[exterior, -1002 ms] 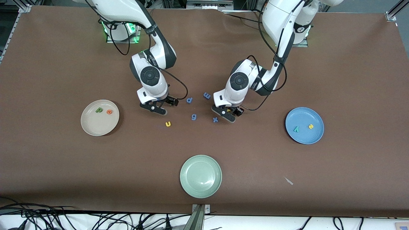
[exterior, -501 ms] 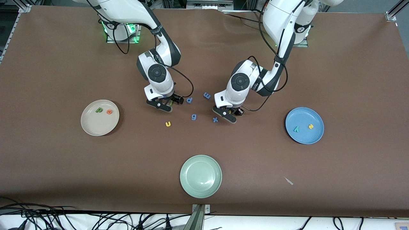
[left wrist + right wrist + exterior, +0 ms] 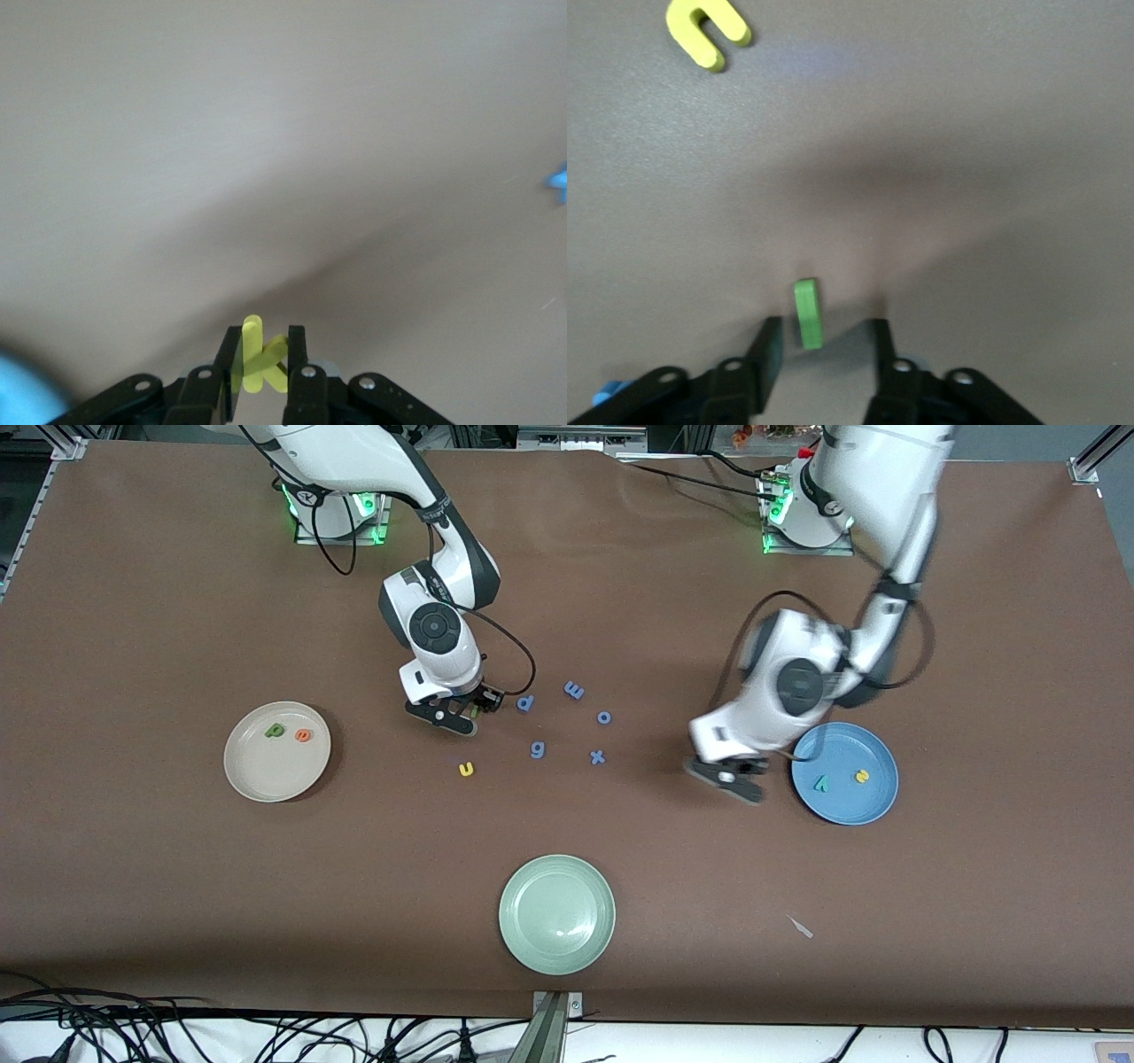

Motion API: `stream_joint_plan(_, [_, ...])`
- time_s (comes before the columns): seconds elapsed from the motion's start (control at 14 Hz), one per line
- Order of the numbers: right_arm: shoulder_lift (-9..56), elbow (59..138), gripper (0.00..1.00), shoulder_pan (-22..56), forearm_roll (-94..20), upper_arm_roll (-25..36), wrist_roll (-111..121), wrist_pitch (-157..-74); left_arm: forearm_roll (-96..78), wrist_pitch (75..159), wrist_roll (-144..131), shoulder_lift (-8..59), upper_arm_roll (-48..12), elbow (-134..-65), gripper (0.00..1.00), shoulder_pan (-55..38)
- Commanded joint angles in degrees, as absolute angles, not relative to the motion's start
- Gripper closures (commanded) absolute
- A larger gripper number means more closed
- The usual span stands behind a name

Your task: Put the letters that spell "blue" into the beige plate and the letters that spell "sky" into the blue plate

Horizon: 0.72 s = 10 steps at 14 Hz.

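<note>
My left gripper (image 3: 732, 776) (image 3: 263, 343) is shut on the yellow k (image 3: 262, 359), held upright over the table next to the blue plate (image 3: 842, 806). That plate holds the teal y (image 3: 821, 783) and yellow s (image 3: 861, 776). My right gripper (image 3: 464, 710) (image 3: 823, 341) is low over the table, open, one finger on each side of the green bar l (image 3: 807, 312) (image 3: 476, 710) without touching it. The yellow u (image 3: 466, 769) (image 3: 707, 31) lies nearer the front camera. The beige plate (image 3: 266, 775) holds the green b (image 3: 275, 730) and orange e (image 3: 303, 736).
Blue-purple letters lie between the arms: d (image 3: 525, 703), m (image 3: 574, 689), o (image 3: 604, 716), g (image 3: 537, 749) and x (image 3: 598, 757). A pale green plate (image 3: 556, 913) sits near the front edge, and a small scrap (image 3: 801, 927) lies nearby.
My left gripper shut on the yellow k, lifted it and swung toward the blue plate, uncovering the blue o. My right gripper shifted over the green l and its fingers narrowed.
</note>
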<state>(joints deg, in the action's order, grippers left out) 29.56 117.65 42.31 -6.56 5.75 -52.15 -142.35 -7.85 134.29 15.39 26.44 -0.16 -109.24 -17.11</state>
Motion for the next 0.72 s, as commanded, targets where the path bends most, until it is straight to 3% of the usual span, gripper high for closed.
stream_joint_plan(0.0, [29.53,118.39,0.78,42.36,-7.29,5.54,-52.65,-142.91,-7.03,133.77,28.6,22.5,-3.08,-114.08,0.81,-7.32])
stream_joint_plan(0.07, [29.53,118.39,0.88,42.36,-7.29,5.54,-52.56,-142.82,-5.29,133.77,32.48,22.76,-3.08,-114.0,0.81,-4.42])
stream_joint_plan(0.21, [29.36,117.95,0.96,42.36,-7.29,5.54,-52.3,-142.39,0.59,134.56,32.79,24.6,-2.82,-113.99,0.78,-2.29])
stream_joint_plan(0.36, [27.96,116.81,0.99,42.1,-7.29,5.97,-50.98,-141.08,1.32,134.65,32.17,25.48,-2.29,-114.17,0.4,-0.72])
stream_joint_plan(0.43, [27.43,115.85,1.0,42.01,-7.29,6.59,-49.67,-138.28,1.32,134.65,32.08,25.92,-2.29,-114.34,0.09,-0.36])
stream_joint_plan(0.5, [26.64,114.62,1.0,41.92,-7.29,8.24,-47.4,-135.12,1.41,134.65,32.17,26.28,-2.2,-114.35,0.0,-0.26])
stream_joint_plan(0.64, [24.97,113.38,1.0,41.92,-7.21,11.15,-40.82,-129.84,1.49,134.39,32.08,26.11,-1.85,-115.13,0.0,-0.18])
